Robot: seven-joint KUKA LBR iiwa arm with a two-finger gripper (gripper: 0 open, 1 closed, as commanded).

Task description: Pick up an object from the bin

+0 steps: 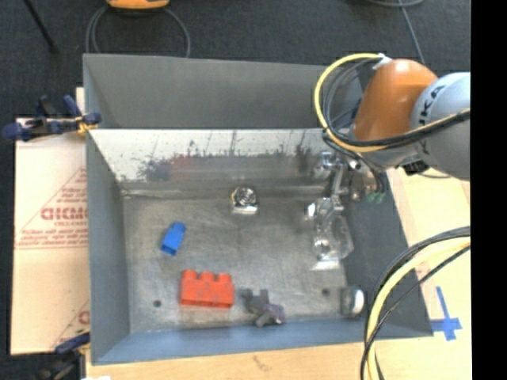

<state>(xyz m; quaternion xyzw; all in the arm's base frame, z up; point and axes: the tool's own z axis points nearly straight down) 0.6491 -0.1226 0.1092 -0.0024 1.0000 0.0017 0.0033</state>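
From the left, I see a small blue block [173, 238] lying on the bin [107, 212] floor. Just right of it and nearer the front is a red brick [207, 289]. Toward the back wall, near the middle, sits a shiny metal piece [244, 199]. A dark grey piece [264, 307] lies at the front, just beside the brick. On the right, my gripper [330, 252] hangs low over the floor. I cannot tell whether it is released or clenched. The nearest thing is a small round pale piece [352, 299] in the front right corner, apart from the gripper.
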